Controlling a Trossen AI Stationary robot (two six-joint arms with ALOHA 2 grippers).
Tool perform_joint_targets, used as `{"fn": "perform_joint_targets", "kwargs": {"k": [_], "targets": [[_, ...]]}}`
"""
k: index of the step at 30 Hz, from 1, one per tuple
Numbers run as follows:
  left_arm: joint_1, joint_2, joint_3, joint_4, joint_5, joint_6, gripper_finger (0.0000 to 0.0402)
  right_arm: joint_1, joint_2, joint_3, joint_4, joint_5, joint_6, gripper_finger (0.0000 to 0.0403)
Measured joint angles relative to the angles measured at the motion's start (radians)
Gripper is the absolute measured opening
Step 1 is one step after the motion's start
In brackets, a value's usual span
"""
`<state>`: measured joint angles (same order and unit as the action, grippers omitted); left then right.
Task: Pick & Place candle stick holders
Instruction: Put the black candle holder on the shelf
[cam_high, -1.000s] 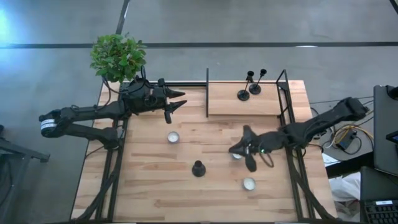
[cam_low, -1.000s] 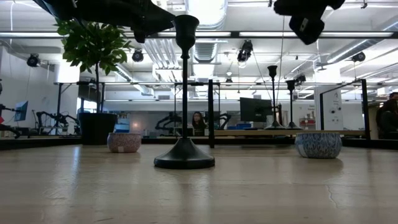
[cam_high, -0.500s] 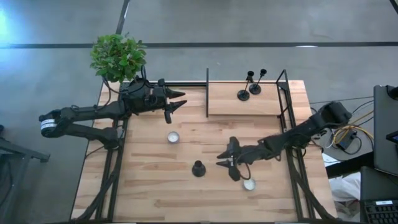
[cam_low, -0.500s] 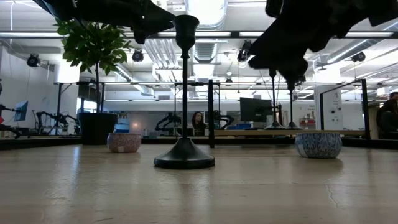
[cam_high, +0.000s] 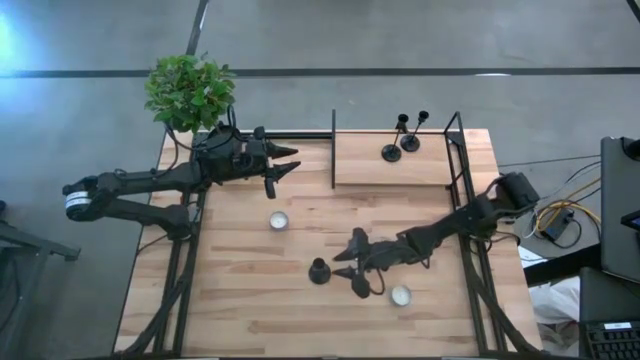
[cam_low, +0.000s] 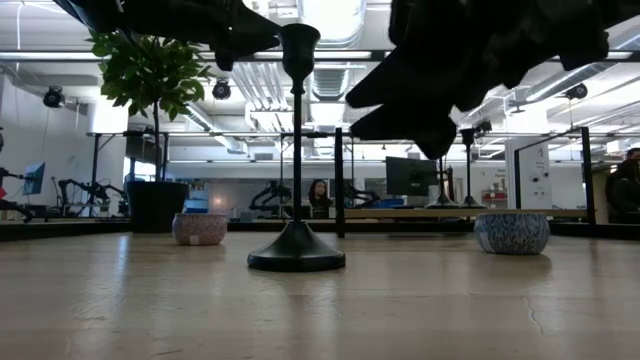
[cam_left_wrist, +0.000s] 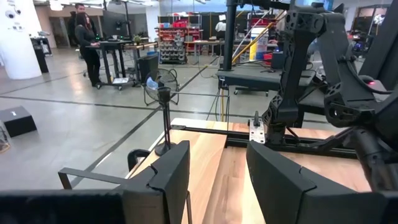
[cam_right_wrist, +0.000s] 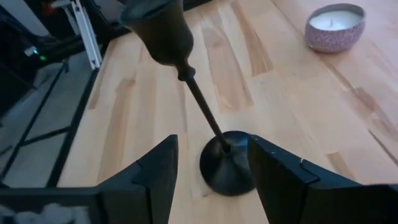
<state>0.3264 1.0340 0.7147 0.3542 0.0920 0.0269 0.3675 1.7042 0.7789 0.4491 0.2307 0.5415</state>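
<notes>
One black candle stick holder (cam_high: 319, 270) stands upright on its round base (cam_right_wrist: 227, 171) near the middle of the wooden table. My right gripper (cam_high: 338, 265) is open just to its right, low and slanting down; in the right wrist view (cam_right_wrist: 211, 168) its fingers stand on either side of the base without touching. Two more holders (cam_high: 391, 152) (cam_high: 410, 143) stand on the raised shelf at the far right. My left gripper (cam_high: 285, 160) waits open and empty at the far left.
Small candles in bowls sit on the table (cam_high: 278, 220) (cam_high: 401, 295). A potted plant (cam_high: 190, 92) stands at the far left corner. The raised shelf (cam_high: 420, 170) has black upright posts (cam_high: 333, 150) at its corners.
My right gripper has come down and moved toward the table's left edge, up to the holder standing on the table, and has opened on the way. The holder has stayed where it was.
</notes>
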Motion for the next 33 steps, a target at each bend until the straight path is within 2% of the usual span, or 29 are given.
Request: {"fn": "perform_joint_targets", "kwargs": {"k": [15, 20, 26, 32, 33], "targets": [[0.0, 0.001, 0.0, -0.019, 0.0, 0.002, 0.0165, -0.037, 0.152, 0.155, 0.007, -0.056, -0.048, 0.0189], [0.0, 0.002, 0.0, -0.025, 0.0, 0.002, 0.0165, -0.04, 0.165, 0.189, -0.017, -0.055, -0.055, 0.0182], [0.0, 0.002, 0.0, -0.036, 0.0, 0.002, 0.0165, -0.044, 0.155, 0.192, -0.053, -0.057, -0.054, 0.0126], [0.0, 0.002, 0.0, -0.036, 0.0, 0.002, 0.0165, -0.047, 0.154, 0.2, -0.05, -0.098, -0.059, 0.0025], [0.0, 0.002, 0.0, -0.035, 0.0, 0.002, 0.0165, -0.049, 0.15, 0.201, -0.049, -0.108, -0.058, 0.002]]}}
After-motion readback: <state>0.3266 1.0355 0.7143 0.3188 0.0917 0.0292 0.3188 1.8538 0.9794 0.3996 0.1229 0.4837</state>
